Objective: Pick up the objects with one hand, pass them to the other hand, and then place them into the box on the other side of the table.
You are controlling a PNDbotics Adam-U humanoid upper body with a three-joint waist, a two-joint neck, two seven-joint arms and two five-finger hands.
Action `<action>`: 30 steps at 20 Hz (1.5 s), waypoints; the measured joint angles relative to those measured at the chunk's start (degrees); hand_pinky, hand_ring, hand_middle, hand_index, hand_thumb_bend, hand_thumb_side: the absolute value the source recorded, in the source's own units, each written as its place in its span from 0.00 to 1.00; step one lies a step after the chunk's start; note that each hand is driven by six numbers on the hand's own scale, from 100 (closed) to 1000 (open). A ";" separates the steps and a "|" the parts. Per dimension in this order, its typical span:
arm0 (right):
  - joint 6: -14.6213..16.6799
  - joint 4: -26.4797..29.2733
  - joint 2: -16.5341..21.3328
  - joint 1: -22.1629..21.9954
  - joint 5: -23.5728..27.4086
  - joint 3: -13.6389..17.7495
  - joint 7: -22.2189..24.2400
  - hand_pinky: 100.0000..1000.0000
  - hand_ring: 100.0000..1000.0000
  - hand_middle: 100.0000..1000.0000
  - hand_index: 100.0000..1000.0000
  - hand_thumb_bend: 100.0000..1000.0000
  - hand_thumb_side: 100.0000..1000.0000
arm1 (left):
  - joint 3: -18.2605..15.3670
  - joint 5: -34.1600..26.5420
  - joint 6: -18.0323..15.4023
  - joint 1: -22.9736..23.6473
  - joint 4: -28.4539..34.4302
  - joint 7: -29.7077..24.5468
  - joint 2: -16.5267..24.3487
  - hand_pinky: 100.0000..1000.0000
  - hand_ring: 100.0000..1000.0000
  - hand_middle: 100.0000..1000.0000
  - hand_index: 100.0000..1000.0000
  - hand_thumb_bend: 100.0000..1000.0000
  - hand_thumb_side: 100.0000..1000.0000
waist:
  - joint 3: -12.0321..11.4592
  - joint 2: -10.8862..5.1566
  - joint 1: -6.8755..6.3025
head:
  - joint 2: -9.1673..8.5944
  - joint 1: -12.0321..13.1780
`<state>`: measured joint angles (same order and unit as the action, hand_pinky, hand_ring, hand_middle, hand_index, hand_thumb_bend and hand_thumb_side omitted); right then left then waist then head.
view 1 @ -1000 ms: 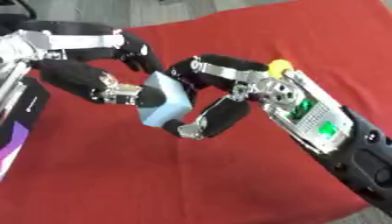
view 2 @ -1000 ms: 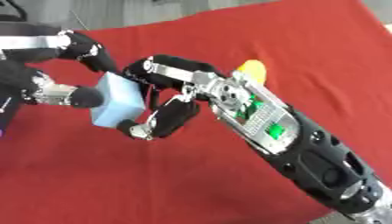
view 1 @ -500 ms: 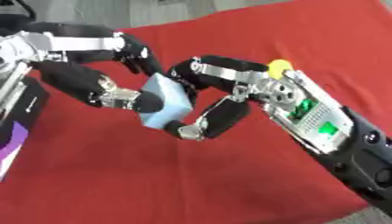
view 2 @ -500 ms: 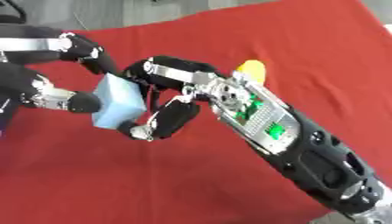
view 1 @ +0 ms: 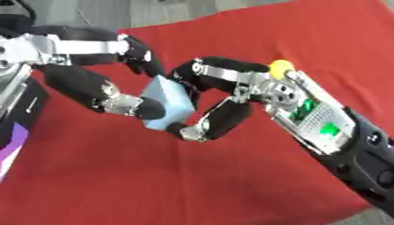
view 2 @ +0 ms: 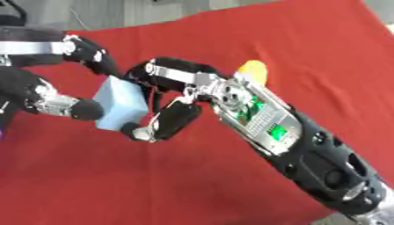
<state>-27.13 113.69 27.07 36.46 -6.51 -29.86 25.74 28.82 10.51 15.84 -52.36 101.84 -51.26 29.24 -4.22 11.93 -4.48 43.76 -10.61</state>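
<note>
Pale blue block, boxy with flat matte faces and soft edges, foam-like, sits left of frame centre, held above the red cloth. Left hand, black padded segments with silver metal joints, enters from upper left; finger and thumb curl round the block, pinching it top and lower left. Right hand reaches in from lower right, its fingers curled against the block's right side and underside. Yellow rounded object lies on the cloth just behind the right wrist. Cloth reads as smooth felt-like fabric. Purple edge at lower left.
</note>
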 measured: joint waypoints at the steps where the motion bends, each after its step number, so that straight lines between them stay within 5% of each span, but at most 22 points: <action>1: -0.68 0.00 0.00 0.14 -0.02 -0.12 0.35 0.49 0.53 0.38 0.55 0.00 0.04 | 0.07 -0.22 -0.02 0.00 -0.34 -0.01 0.01 0.86 0.82 0.73 0.76 0.57 0.78 | 0.04 0.00 0.00 | 0.00 0.12; 4: -1.89 -0.01 0.01 0.67 -0.25 -0.27 0.63 0.51 0.54 0.39 0.55 0.00 0.02 | -0.04 -0.89 0.17 -0.03 -1.07 0.05 0.25 0.86 0.82 0.73 0.76 0.61 0.83 | 0.24 0.00 0.02 | 0.01 0.42; 9: -0.65 0.01 0.00 1.40 -0.30 -0.23 -1.62 0.51 0.54 0.38 0.56 0.00 0.01 | -0.44 -0.19 0.66 -0.76 -1.54 0.08 2.02 0.86 0.83 0.73 0.77 0.56 0.78 | 0.33 -0.03 0.03 | 0.01 0.71; 12: -0.30 0.01 -0.01 1.72 -0.12 -0.22 -5.90 0.50 0.54 0.38 0.56 0.00 0.01 | -0.85 1.58 0.73 -2.16 -1.70 0.06 3.44 0.86 0.83 0.73 0.77 0.51 0.71 | 0.37 -0.05 0.03 | 0.01 0.77; 22: -0.34 0.02 0.59 5.12 5.37 -1.13 -23.04 0.50 0.54 0.38 0.55 0.00 0.00 | -2.07 10.89 -1.02 -6.45 -1.47 3.10 5.01 0.85 0.84 0.75 0.79 0.58 0.61 | -0.10 -0.05 0.02 | -0.75 -1.26; 30: 1.54 0.03 1.30 6.98 6.57 -1.30 -24.48 0.50 0.54 0.38 0.55 0.00 0.00 | -1.34 14.85 -1.67 -8.49 -1.86 10.76 3.70 0.85 0.85 0.77 0.80 0.71 0.54 | -0.53 0.00 0.00 | -3.08 -2.83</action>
<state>-25.59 113.72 28.37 43.44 0.06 -31.16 1.26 27.48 25.36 14.18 -60.85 99.98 -40.49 32.94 -4.76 11.93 -4.48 40.68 -13.44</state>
